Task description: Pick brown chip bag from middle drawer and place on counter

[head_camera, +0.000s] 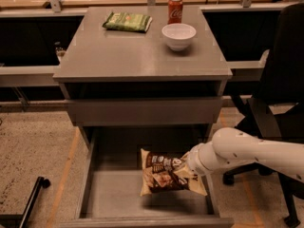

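Fingers of the gripper (pixel 184 167) look pressed onto the bag (pixel 164 172) at its right end, the foil bunched around them and hiding their tips. The gripper is at about the height of the drawer's rim, towards its right wall, on the end of the white arm (pixel 256 151), which reaches in over that wall. The bag lies right of the drawer's middle, tilted, with a shadow beneath it, so it seems to be well clear of the drawer floor.

By my reading the grasp is made and the lift is the step in hand. What comes next is a straight rise out of the drawer, then a carry up and back onto the counter (pixel 128 56) above the drawer.

The closed upper drawer (pixel 142 110) and the counter's thick lip overhang the back of the drawer. The bag should therefore come forward, or well up, before it travels back, or it may catch that edge. The drawer's right wall is close beside the wrist, and the chair (pixel 285 80) stands just right of the drawer, crowding the arm.

Up on the counter, the bowl (pixel 178 35), the can (pixel 175 9) and the green bag (pixel 127 21) keep to the far half. The near half, straight above the drawer, offers the landing room.
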Available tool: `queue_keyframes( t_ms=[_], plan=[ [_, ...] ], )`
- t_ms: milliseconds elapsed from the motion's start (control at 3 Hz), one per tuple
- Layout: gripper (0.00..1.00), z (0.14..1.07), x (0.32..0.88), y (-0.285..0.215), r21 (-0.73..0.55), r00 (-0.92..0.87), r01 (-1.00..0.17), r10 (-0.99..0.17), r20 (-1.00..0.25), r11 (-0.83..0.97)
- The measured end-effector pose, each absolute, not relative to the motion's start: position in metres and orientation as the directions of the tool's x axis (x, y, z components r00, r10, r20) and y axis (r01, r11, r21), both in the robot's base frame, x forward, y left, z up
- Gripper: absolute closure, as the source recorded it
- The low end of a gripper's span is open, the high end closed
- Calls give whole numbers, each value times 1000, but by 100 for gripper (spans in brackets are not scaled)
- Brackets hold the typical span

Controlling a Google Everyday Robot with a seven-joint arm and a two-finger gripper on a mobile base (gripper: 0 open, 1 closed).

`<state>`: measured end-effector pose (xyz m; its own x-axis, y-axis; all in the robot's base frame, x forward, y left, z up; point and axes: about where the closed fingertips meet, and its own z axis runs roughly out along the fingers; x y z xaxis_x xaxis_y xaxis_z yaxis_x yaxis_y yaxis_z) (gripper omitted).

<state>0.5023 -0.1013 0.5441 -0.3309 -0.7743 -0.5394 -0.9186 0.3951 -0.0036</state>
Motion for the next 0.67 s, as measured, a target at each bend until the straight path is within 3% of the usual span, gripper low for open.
queue_keyframes(
  t_ms=[667],
  plan=[
    [100, 681, 527, -87, -200, -108, -935, -774, -624, 292]
  ],
)
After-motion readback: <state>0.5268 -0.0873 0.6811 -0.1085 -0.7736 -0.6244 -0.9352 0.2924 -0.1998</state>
